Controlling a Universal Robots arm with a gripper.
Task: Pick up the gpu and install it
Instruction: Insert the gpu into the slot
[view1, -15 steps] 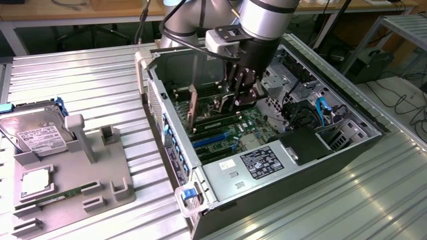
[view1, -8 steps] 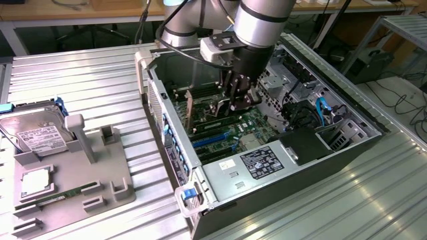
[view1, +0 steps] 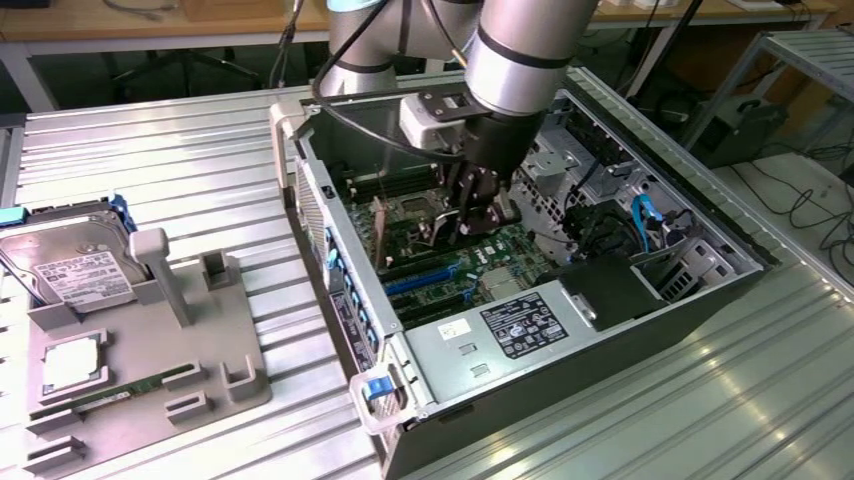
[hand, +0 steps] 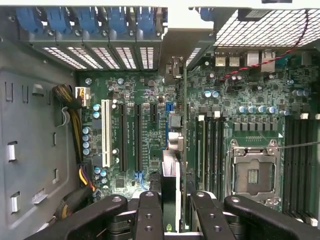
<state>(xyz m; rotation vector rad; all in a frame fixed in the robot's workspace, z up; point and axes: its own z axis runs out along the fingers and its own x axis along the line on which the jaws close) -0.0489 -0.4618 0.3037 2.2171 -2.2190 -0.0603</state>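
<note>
Inside the open computer case, my gripper reaches down over the motherboard. In the wrist view the gripper is shut on the gpu. The gpu is a thin card seen edge-on, with a green edge between the black fingers, and it runs toward the case's rear wall. It stands on edge above the board, between the black expansion slots and the memory slots. Whether its lower edge touches a slot is hidden.
Beside the gpu lie the open CPU socket and a cable bundle. The power supply fills the case's near end. On the exterior view's left, a grey holder carries a hard drive and a memory stick.
</note>
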